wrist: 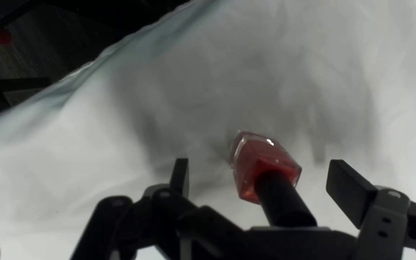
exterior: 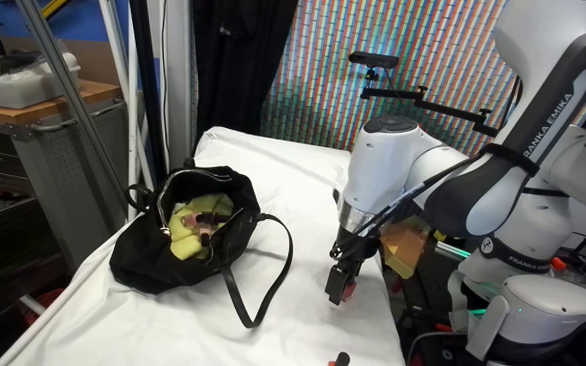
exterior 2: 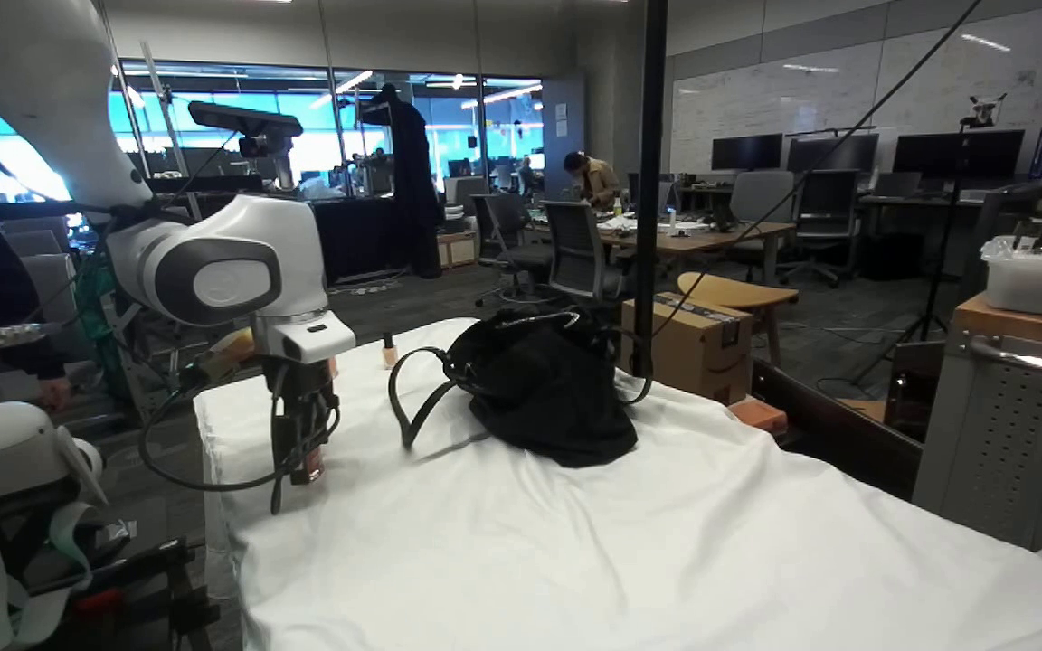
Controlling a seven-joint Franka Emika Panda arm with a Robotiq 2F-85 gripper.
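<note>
Red bottle (one) stands between two gripper fingers.

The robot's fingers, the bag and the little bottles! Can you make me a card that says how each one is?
Fingers: open, one on each side of the red bottle, with gaps, so not gripping it
Red bottle's cap: black, pointing toward the wrist camera
Under the red bottle: white cloth
Bag: black, on the white cloth, mouth open
Inside the bag: yellow cloth, with small pinkish things on it
Other bottle: peach, dark cap, upright
</note>
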